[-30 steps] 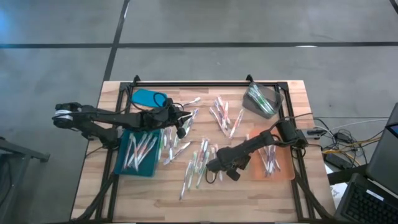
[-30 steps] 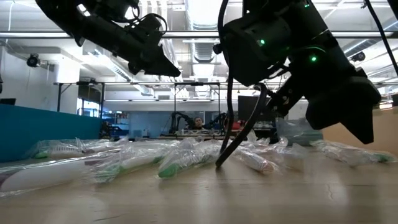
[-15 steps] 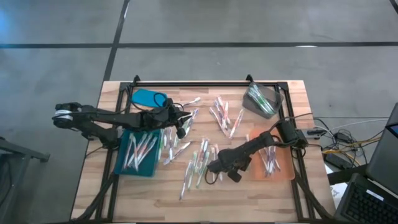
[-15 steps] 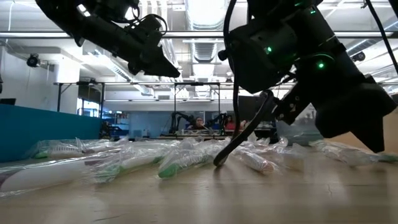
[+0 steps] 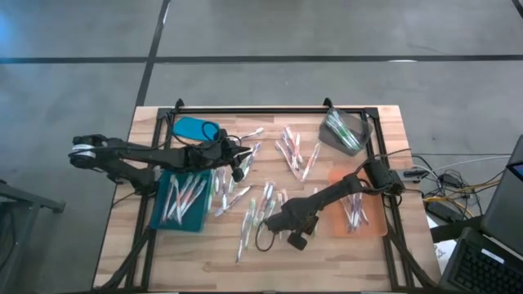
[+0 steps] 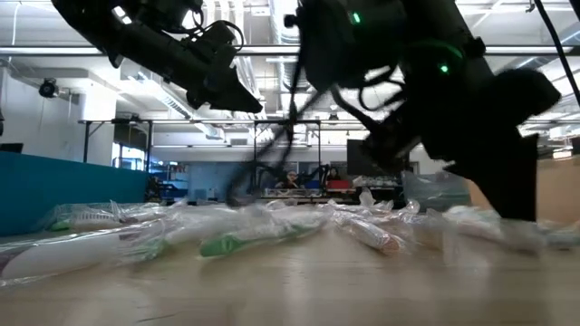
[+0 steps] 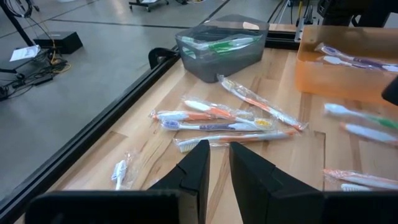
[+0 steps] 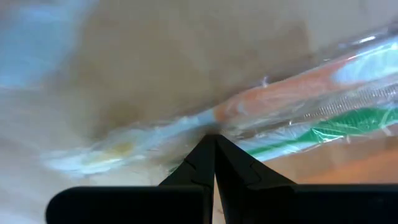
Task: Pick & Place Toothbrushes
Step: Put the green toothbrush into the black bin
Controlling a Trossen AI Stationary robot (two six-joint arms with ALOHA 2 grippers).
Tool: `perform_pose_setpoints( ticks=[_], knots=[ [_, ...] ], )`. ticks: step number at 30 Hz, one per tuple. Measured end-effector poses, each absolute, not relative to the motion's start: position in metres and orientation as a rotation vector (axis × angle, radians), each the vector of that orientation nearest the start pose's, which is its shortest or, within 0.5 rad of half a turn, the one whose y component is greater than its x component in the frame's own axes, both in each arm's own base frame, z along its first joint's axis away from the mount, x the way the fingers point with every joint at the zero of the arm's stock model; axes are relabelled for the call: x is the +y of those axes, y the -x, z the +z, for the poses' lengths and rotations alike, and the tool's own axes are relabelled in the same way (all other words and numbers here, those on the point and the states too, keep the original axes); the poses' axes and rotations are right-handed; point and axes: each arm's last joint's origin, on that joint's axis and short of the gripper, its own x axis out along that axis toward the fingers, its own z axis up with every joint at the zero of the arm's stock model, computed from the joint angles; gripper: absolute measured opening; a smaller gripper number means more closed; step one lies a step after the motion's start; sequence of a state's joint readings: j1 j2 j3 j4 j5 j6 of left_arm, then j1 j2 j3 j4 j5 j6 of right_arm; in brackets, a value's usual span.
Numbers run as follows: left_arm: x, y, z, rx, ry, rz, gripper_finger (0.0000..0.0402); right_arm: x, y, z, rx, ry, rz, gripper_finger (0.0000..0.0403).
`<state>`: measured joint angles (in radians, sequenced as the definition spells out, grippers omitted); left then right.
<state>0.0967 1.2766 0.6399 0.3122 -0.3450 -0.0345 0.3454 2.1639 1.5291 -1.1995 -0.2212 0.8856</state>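
Wrapped toothbrushes lie flat and scattered on the wooden table (image 5: pixel 327 253), one group at the centre (image 5: pixel 260 214) and another farther back (image 5: pixel 296 153). My right gripper (image 5: pixel 270 220) hangs over the centre group, shut and pointing steeply down. In the right wrist view its tips (image 8: pixel 214 138) stand at an orange-and-pale wrapped toothbrush (image 8: pixel 273 96), with a green one (image 8: pixel 348 121) beside it. My left gripper (image 5: pixel 243 170) waits raised beside the teal tray (image 5: pixel 160 214). Its fingers (image 7: pixel 219 155) stand a little apart with nothing between them. My right gripper comes steeply from above with its shut fingertips at the clear wrapper (image 8: pixel 205 127) of the orange-and-pale toothbrush, about midway along it. The brush lies flat on the table. Whether the tips press on the wrapper or stop just short of it, I cannot tell.
The teal tray holds several toothbrushes, as does the orange tray (image 5: pixel 372 227) at the right. A grey bin (image 5: pixel 343 131) with brushes stands at the far right, and a blue lid-like thing (image 5: pixel 194 128) at the far left. A black cable loop (image 5: pixel 261 241) hangs by my right gripper.
My right gripper has gone toward the table's left and near edges, tipped to point more steeply down, and stayed shut. Its black cable has swung along with it. In the low view a green-handled wrapped toothbrush has slid leftward and now lies flatter.
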Motion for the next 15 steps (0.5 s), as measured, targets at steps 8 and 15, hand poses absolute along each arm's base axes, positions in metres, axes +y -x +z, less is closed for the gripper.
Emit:
perform_pose_setpoints(
  ticks=[8, 15],
  knots=[
    [0.035, -0.264, 0.228, 0.325, -0.008, 0.443, 0.0067, 0.148, -0.369, 0.145, 1.762, -0.536, -0.278, 0.0008],
    [0.035, -0.263, 0.227, 0.333, -0.009, 0.443, 0.0067, 0.161, -0.375, 0.157, 1.722, -0.543, -0.173, 0.0008]
  ],
)
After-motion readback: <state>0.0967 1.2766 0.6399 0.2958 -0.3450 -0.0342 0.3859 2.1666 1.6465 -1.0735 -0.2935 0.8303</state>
